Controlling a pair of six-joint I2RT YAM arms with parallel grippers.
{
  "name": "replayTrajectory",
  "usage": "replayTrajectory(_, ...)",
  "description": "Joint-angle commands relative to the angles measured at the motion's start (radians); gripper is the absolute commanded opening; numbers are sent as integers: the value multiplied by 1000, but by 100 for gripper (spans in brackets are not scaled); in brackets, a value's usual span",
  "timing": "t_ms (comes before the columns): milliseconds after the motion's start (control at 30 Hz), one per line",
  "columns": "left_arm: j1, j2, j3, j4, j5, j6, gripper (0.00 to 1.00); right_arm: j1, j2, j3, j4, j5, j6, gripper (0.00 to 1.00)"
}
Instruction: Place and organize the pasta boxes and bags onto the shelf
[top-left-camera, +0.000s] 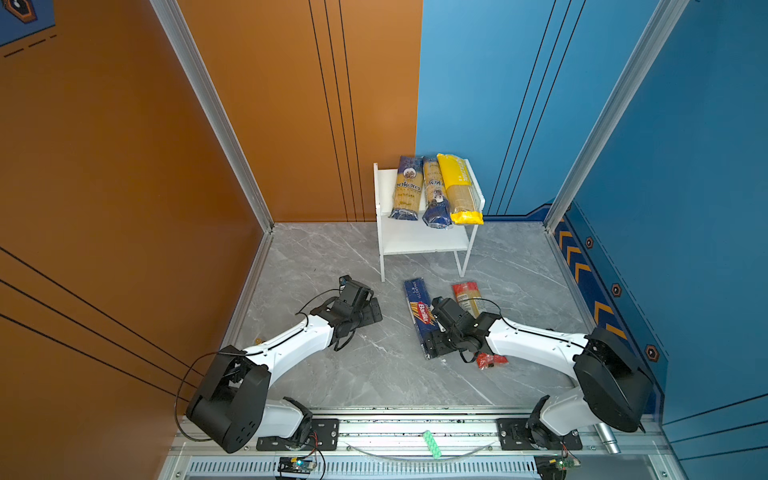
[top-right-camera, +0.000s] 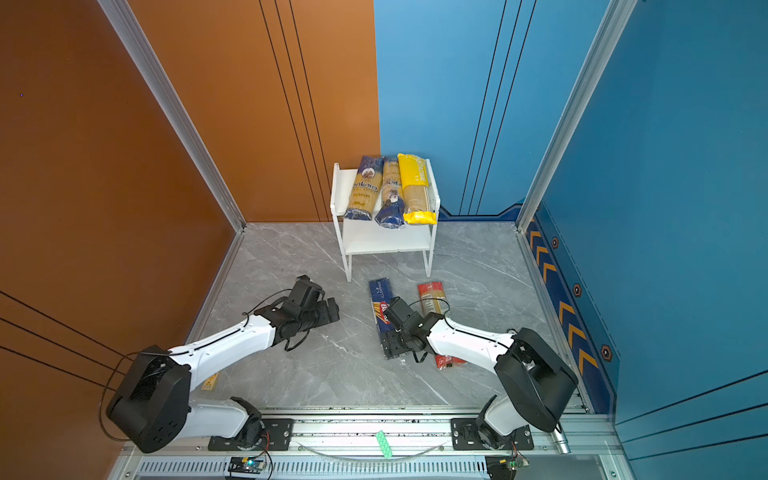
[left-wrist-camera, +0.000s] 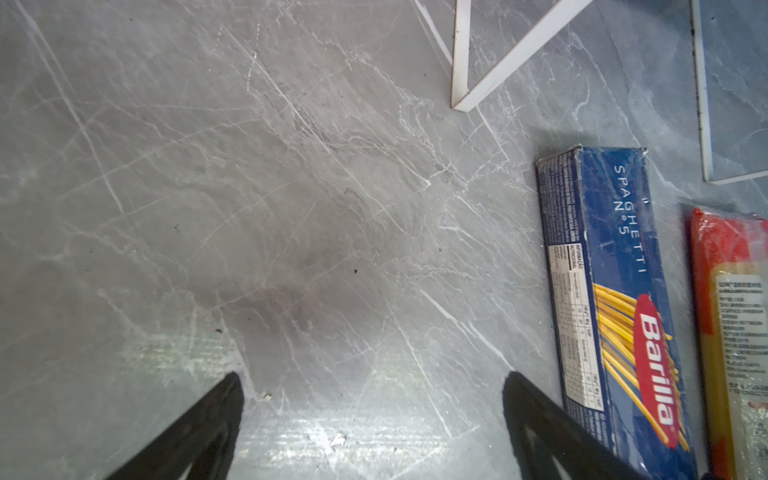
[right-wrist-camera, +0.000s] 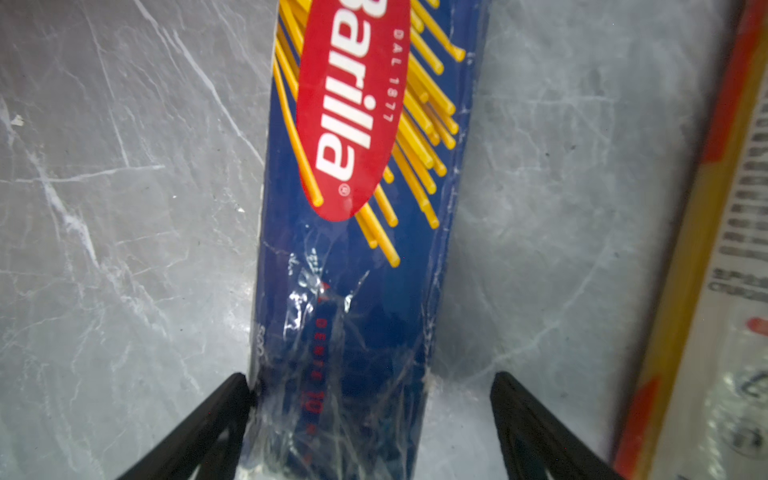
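Note:
The white shelf (top-left-camera: 415, 237) stands at the back of the grey floor. On its top board lie two navy-and-yellow ankara packs (top-left-camera: 407, 189) (top-left-camera: 434, 195) and a bright yellow pack (top-left-camera: 459, 187), side by side. The dark blue Barilla pack (top-left-camera: 419, 309) (right-wrist-camera: 365, 249) lies on the floor in front of the shelf. A clear pack with red ends (top-left-camera: 467, 297) lies to its right. My right gripper (right-wrist-camera: 370, 376) (top-left-camera: 436, 345) is open and straddles the Barilla pack's near end; one fingertip (right-wrist-camera: 239, 384) touches its edge. My left gripper (left-wrist-camera: 372, 374) (top-left-camera: 371, 311) is open over bare floor, left of the Barilla pack (left-wrist-camera: 615, 291).
Orange wall on the left and blue wall on the right close in the floor, with aluminium posts at the back corners. A metal rail (top-left-camera: 415, 428) carrying both arm bases runs along the front, with a small green piece (top-left-camera: 431, 444) on it. The shelf's thin legs (left-wrist-camera: 461, 62) stand near the left gripper.

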Motion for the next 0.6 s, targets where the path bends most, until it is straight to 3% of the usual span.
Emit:
replayTrajectory(0, 7, -12, -18, -3, 15, -6, 98, 2, 59, 16, 50, -34, 24, 88)
replayTrajectory(567, 23, -110, -55, -43, -15, -5, 98, 20, 240, 205, 142, -111, 73, 87)
